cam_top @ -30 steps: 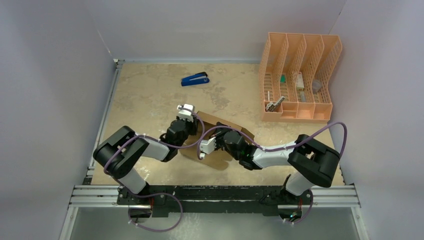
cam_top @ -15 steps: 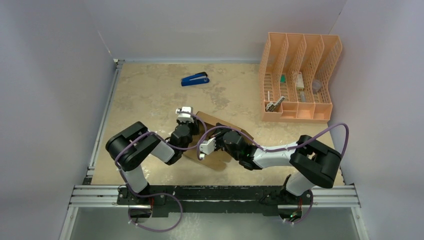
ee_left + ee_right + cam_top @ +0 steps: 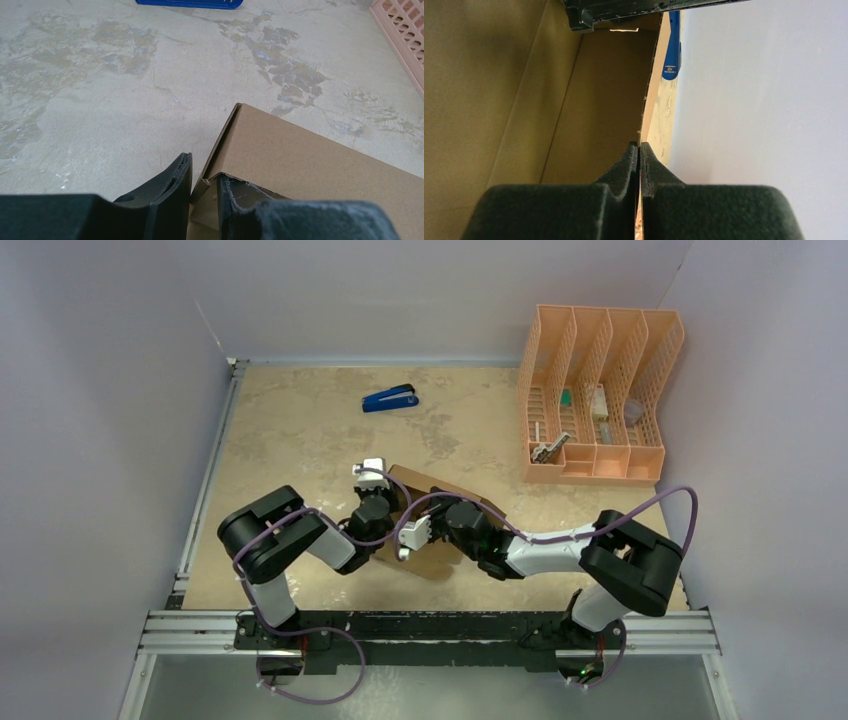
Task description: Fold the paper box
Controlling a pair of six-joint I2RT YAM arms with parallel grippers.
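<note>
Top external, box: paper box (image 3: 455,490) on the desk (image 3: 300,440), left of and nearer than the mesh file organizer (image 3: 600,390); long axis runs far-left to near-right.
Left tool (image 3: 205,175): astride the box's corner wall, narrow gap; can't tell if it's clamped.
Right tool (image 3: 639,147): pinched together on a thin wall edge.
Key relation: both tools at the box end away from the organizer.
Writing: none readable.

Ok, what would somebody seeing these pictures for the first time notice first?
In the middle, the brown paper box, with the right pincer pinched shut on one thin wall and the left pincer straddling a corner. Next, the peach-orange mesh file organizer at the far right, then the blue stapler lying alone near the far edge.
</note>
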